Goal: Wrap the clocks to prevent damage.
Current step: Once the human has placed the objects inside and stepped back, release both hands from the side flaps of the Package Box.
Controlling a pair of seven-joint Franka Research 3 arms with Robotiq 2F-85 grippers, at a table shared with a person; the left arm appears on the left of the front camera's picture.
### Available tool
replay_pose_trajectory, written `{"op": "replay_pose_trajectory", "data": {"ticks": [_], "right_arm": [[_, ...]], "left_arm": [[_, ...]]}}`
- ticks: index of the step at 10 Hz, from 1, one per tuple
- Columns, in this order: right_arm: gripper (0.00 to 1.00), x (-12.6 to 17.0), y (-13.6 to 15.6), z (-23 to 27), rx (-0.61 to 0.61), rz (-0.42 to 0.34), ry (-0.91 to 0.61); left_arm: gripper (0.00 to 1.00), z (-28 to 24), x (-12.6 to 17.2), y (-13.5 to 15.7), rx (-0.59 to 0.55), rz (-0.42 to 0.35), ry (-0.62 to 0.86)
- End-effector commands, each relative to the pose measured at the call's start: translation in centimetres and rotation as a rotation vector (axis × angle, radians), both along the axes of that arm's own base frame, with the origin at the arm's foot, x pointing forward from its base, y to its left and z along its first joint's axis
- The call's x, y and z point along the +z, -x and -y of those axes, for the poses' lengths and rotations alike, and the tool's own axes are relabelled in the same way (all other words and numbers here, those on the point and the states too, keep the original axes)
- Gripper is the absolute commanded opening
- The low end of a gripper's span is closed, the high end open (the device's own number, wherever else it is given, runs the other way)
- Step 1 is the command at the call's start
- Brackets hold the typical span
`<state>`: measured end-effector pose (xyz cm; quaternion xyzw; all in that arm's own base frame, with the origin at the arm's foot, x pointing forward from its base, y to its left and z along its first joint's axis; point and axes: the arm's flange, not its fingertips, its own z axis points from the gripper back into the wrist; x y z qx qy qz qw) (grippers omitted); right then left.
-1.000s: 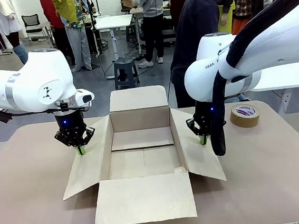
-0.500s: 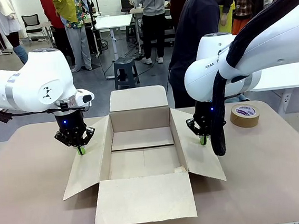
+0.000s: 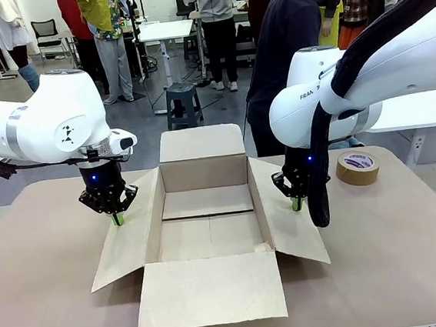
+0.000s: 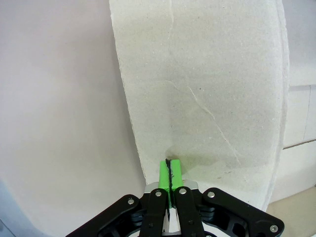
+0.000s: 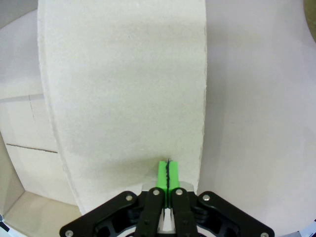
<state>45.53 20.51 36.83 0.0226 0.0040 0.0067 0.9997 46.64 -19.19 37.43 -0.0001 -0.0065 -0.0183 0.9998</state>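
1. Cardboard box [image 3: 203, 174]: stands open at the centre of the front view on the tan table [image 3: 46, 304]. The front, left and right flaps are folded outward. The front flap [image 3: 211, 290] lies flat toward the bottom edge of the frame; the rear flap [image 3: 200, 143] stands upright. The visible interior is bare cardboard.

2. Left gripper [image 3: 117, 219]: left of centre in the front view, pointing down onto the left flap [image 3: 129, 241]. In the left wrist view the gripper [image 4: 169, 170] has both green pads pressed together with nothing between them. The tips sit at the flap surface [image 4: 207, 89], near its outer edge.

3. Right gripper [image 3: 297, 204]: right of centre, pointing down onto the right flap [image 3: 290, 226]. In the right wrist view the gripper [image 5: 168, 173] also has its pads together and empty, with the tips at the flap [image 5: 123, 89] near its outer edge.

4. Brown tape roll [image 3: 357, 167]: lies flat on the table at the right of the frame, apart from the box.

5. A person in a dark top [image 3: 287, 41] stands beyond the far table edge, upper right of centre.
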Motion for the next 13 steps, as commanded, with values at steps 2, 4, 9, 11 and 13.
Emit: {"op": "replay_pose_trajectory", "data": {"ticks": [2, 4, 9, 11, 13], "right_arm": [[0.01, -0.13, 0.01, 0.04, -0.002, -0.003, 0.001], [0.01, -0.13, 0.01, 0.04, -0.002, -0.003, 0.001], [0.01, -0.13, 0.01, 0.04, -0.002, -0.003, 0.001], [0.01, -0.13, 0.01, 0.04, -0.002, -0.003, 0.001], [0.01, -0.13, 0.01, 0.04, -0.002, -0.003, 0.001]], "left_arm": [[0.00, -0.11, -0.07, 0.08, 0.003, -0.003, -0.016], [0.00, -0.11, -0.07, 0.08, 0.003, -0.003, -0.016], [0.00, -0.11, -0.07, 0.08, 0.003, -0.003, -0.016], [0.00, -0.11, -0.07, 0.08, 0.003, -0.003, -0.016], [0.00, -0.11, -0.07, 0.08, 0.003, -0.003, -0.016]]}}
